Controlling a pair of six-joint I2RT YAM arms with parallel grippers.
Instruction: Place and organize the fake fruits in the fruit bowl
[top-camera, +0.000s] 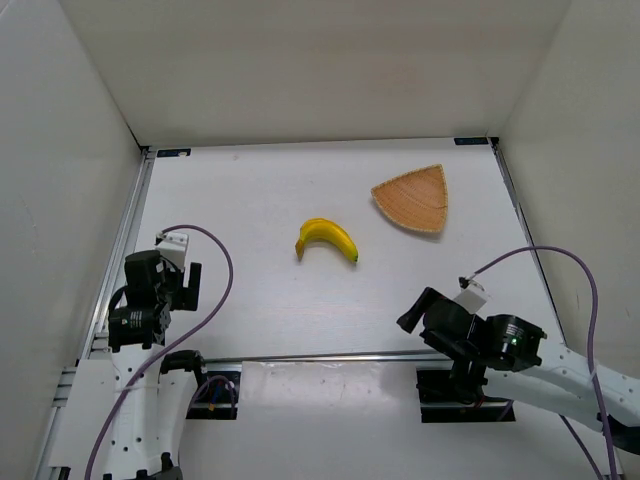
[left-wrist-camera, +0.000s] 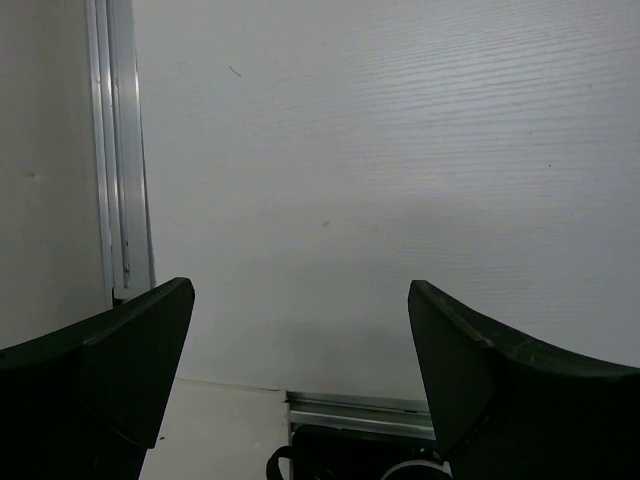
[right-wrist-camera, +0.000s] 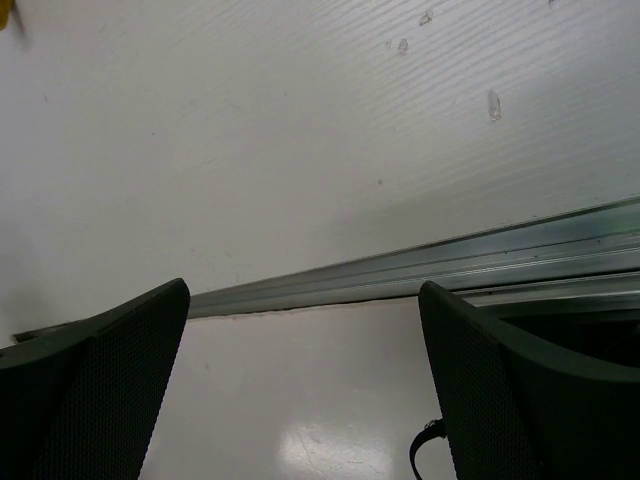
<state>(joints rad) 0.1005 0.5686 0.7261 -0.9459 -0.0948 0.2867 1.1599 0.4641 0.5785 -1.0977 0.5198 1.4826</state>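
Note:
A curved yellow banana (top-camera: 327, 238) lies on the white table near the middle, dark tips down-left and right. The tan woven wicker bowl (top-camera: 412, 198) sits empty at the back right, apart from the banana. My left gripper (top-camera: 188, 274) is at the near left, far from both, open and empty; in the left wrist view (left-wrist-camera: 300, 300) its dark fingers (left-wrist-camera: 130, 350) stand wide apart over bare table. My right gripper (top-camera: 411, 311) is at the near right, open and empty; in the right wrist view (right-wrist-camera: 303, 295) only a sliver of yellow (right-wrist-camera: 6, 12) shows at the top left corner.
White walls enclose the table on the left, back and right. A metal rail (top-camera: 320, 356) runs along the near edge, also seen in the right wrist view (right-wrist-camera: 420, 268). Another rail (left-wrist-camera: 112, 150) runs along the left side. Purple cables (top-camera: 222, 262) loop off both arms.

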